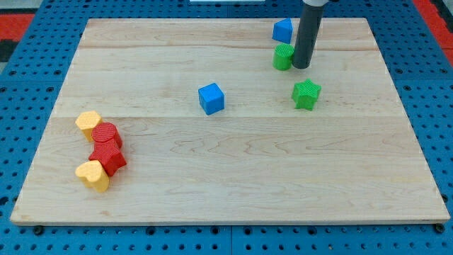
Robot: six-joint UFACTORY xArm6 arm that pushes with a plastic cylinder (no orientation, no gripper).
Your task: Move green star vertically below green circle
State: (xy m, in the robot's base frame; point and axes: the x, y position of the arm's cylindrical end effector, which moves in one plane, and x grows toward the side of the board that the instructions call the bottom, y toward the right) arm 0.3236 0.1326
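On the wooden worktop (226, 177), my tip (301, 67), a bare rod end effector with nothing to grip, touches the green circle's (282, 57) right side at upper right, above the green star (306, 93), which sits slightly right of it, probably needing a leftward nudge.

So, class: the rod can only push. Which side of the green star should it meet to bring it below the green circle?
Meet the green star on its right-hand points, pushing toward the view's left: it sits lower-right of the green circle. My tip is beside the circle.
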